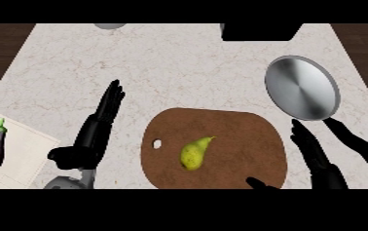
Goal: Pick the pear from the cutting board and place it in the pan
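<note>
While pear (194,153) lies mid-board, right hand (316,158) fingers (304,136) well apart.

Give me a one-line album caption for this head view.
Pear waits on cutting board, pan beyond, open hands either side.

The pan (302,87) is smooth brushed metal. The cutting board (237,147) looks like matt brown wood. The counter (179,69) looks like pale veined marble.

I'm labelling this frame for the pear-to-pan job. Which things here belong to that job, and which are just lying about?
Belong to the job:
pear
cutting board
pan
right robot hand, open beside the board

Just lying about:
black object at the far edge
grey round thing at the far edge
pale mat at the left
</note>
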Tool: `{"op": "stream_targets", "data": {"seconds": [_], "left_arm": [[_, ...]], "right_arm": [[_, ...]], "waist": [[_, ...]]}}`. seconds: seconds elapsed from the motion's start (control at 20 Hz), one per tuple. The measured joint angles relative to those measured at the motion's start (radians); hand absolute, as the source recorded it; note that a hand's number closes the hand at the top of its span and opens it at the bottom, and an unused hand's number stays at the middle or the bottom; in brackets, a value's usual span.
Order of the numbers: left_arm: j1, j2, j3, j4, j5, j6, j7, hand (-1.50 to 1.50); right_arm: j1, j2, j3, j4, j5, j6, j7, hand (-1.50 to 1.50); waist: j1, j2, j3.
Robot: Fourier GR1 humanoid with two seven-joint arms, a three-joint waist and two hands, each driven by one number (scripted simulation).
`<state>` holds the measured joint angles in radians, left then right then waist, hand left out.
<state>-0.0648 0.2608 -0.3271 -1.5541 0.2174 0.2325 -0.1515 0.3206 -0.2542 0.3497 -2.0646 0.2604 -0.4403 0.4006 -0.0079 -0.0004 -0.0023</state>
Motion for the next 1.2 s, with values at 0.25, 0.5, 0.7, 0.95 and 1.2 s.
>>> {"op": "stream_targets", "data": {"seconds": [0.25,0.5,0.7,0.95,1.2], "left_arm": [[-0.011,-0.021,-0.007,0.009,-0.01,-0.007,-0.002,0.0],[-0.021,-0.015,0.002,-0.006,-0.01,-0.019,0.018,0.0],[-0.026,-0.03,0.004,0.014,-0.015,-0.023,0.008,0.0],[-0.036,-0.036,0.02,0.017,-0.019,-0.029,0.022,0.0],[-0.025,-0.042,0.047,0.015,-0.034,-0.048,0.023,0.0]], "right_arm": [[-0.165,-0.047,0.019,-0.006,0.047,0.122,0.262,-1.5],[-0.316,-0.054,0.082,0.088,0.048,0.263,0.443,-1.5],[-0.444,-0.037,0.121,0.204,0.017,0.381,0.528,-1.5],[-0.552,0.034,0.194,0.321,0.033,0.46,0.611,-1.5],[-0.582,0.113,0.212,0.406,0.065,0.485,0.627,-1.5]], "waist": [[0.018,0.002,0.0],[0.029,0.004,0.0],[0.031,0.005,0.001],[0.023,0.003,0.002],[0.015,0.001,0.002]]}}
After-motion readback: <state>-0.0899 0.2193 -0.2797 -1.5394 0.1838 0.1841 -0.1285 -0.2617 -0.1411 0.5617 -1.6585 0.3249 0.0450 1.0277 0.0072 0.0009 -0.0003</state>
